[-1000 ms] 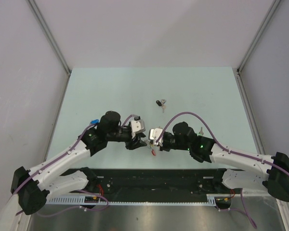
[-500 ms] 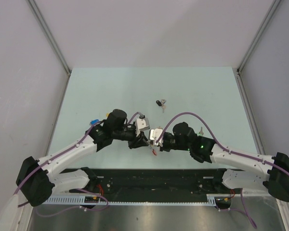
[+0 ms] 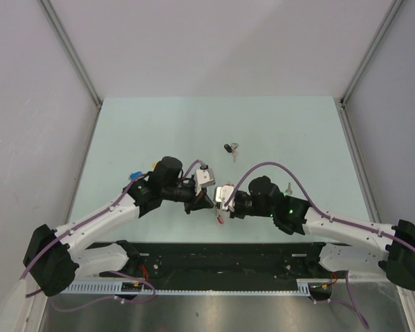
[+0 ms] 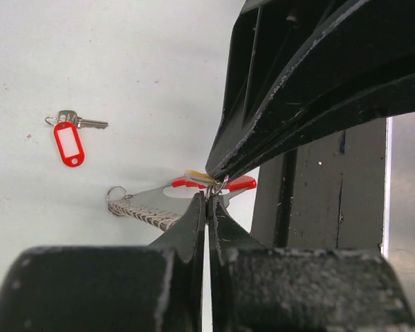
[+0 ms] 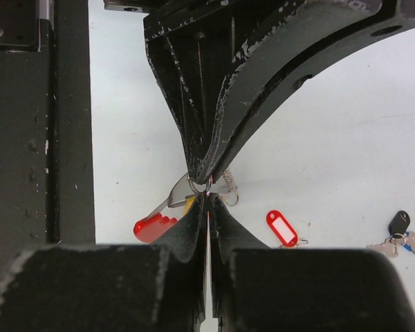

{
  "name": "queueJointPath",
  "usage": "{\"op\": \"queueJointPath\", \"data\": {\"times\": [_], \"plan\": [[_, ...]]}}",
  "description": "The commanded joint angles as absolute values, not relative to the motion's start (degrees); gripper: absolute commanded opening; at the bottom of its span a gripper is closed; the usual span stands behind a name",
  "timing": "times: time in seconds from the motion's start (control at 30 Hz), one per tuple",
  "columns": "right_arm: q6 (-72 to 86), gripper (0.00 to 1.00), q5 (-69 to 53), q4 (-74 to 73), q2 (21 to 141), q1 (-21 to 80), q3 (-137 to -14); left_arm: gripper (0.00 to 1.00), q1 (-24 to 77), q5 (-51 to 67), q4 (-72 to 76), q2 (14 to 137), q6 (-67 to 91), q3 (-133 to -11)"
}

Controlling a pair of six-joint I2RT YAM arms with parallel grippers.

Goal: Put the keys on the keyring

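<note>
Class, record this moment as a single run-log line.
left hand: shut | right hand: shut | hands: tip to tip at keyring | grip contents: unclear | red-tagged key: loose on table

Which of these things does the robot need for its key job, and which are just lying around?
For the job: keyring, red-tagged key, black-tagged key, left gripper, right gripper.
Just there: purple cable, black base plate.
</note>
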State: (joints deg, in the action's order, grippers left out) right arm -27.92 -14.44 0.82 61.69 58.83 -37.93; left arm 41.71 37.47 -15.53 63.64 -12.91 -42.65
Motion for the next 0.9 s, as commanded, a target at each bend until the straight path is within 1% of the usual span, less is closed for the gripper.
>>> {"op": "queueJointPath", "data": {"times": [0.0, 0.27, 0.53, 0.8, 0.87], "plan": [[-28.0, 0.00, -13.6, 1.9, 59.9, 59.0, -38.0, 0.01, 41.1, 36.6, -14.6, 61.0, -10.9, -43.2], [-27.8, 0.00, -13.1, 2.4, 58.9, 58.9, -36.9, 0.00, 39.0, 31.7, -12.7, 55.2, -4.8, -39.1], [-27.7, 0.00, -13.4, 2.5, 59.1, 59.0, -36.7, 0.00, 38.0, 31.2, -9.4, 51.2, -0.4, -36.5], [-27.7, 0.00, -12.9, 4.2, 60.7, 60.6, -36.8, 0.00, 38.1, 29.8, 5.4, 50.4, 12.4, -31.7], [-27.6, 0.00, -12.7, 4.6, 61.3, 60.9, -36.7, 0.01, 38.2, 28.5, 7.1, 49.5, 13.7, -30.9]]}}
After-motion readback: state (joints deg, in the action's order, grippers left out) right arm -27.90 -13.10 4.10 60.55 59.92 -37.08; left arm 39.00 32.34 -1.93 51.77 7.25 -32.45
